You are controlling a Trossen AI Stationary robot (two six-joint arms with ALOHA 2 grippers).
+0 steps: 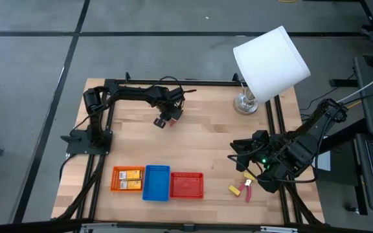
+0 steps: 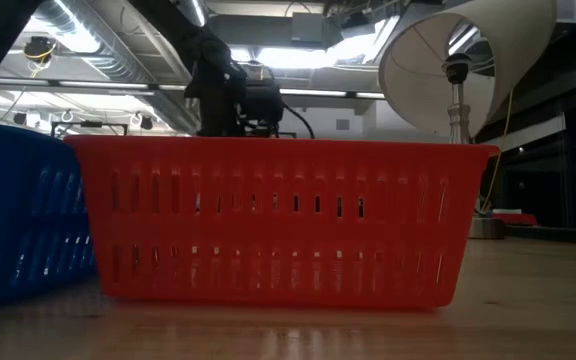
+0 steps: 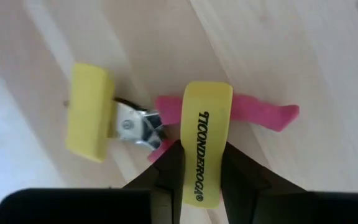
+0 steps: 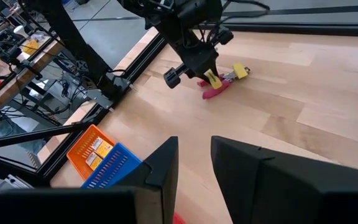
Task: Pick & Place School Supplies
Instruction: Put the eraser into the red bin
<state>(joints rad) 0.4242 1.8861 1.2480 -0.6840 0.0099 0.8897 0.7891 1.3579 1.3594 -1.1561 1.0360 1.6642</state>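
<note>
Wooden table [image 1: 199,145], pale planks, bare across the middle. White-shaded lamp [image 1: 271,61] near the far right corner, well away from either set of fingers. Three mesh trays in a row at the near edge: orange tray [image 1: 127,178] with flat yellow-orange packets [image 1: 127,175] inside, blue tray [image 1: 157,182] touching it, red tray [image 1: 186,185] touching that, all well apart from both grippers.

Left gripper [image 3: 202,167] low over the middle of the table, fingers [image 3: 173,163] closed tight on a yellow eraser [image 3: 205,149] printed TICONDEROGA, pinched at its lower half and standing out forward between the pads. Just past the fingertips, pink-handled pliers [image 3: 263,112] flat on the wood, lying across behind the eraser; beside them a small yellow block [image 3: 91,112] against the metal end.

Right gripper [image 4: 194,163] at the right side of the table, held above the wood, fingers [image 4: 163,163] set a narrow gap apart, nothing between them.
</note>
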